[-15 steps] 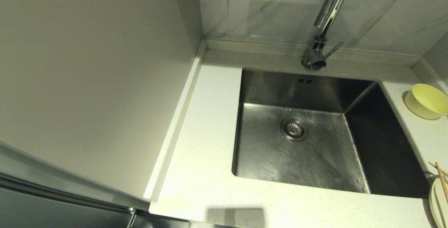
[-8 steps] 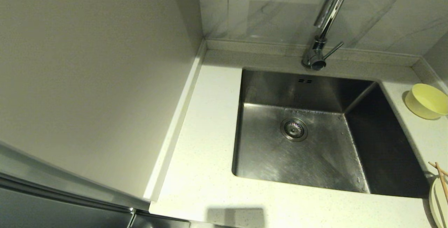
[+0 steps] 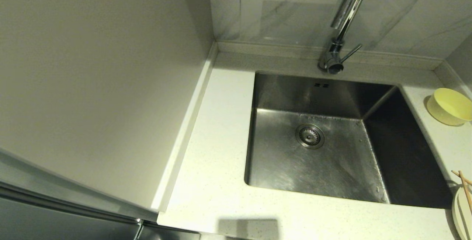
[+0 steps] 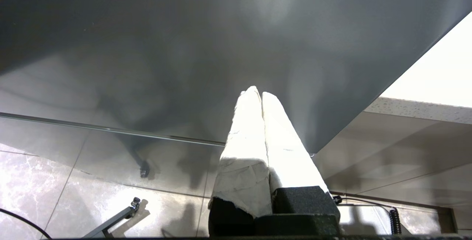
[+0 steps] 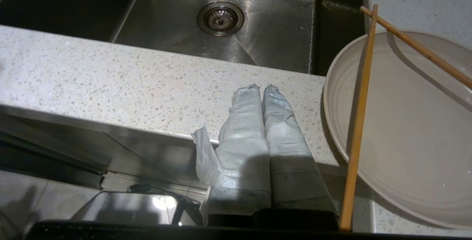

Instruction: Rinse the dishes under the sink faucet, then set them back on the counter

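The cream-white plate (image 5: 405, 122) lies on the speckled counter (image 5: 129, 81) right of the sink, only its edge (image 3: 461, 214) showing in the head view. Two wooden chopsticks (image 5: 359, 122) rest crossed on it, their tips (image 3: 465, 190) in the head view. The pale yellow bowl (image 3: 450, 106) sits on the counter (image 3: 214, 181) at the far right. The chrome faucet (image 3: 341, 26) rises behind the sink. My right gripper (image 5: 261, 87) hangs shut and empty over the counter's front edge, left of the plate. My left gripper (image 4: 257, 93) is shut and empty, low beside a grey cabinet panel.
The steel sink (image 3: 280, 159) is empty, with a round drain strainer (image 3: 309, 135) and water drops on its floor. A tall grey panel (image 3: 92, 85) walls off the left side. Marble tiles (image 3: 405, 7) back the counter. Neither arm shows in the head view.
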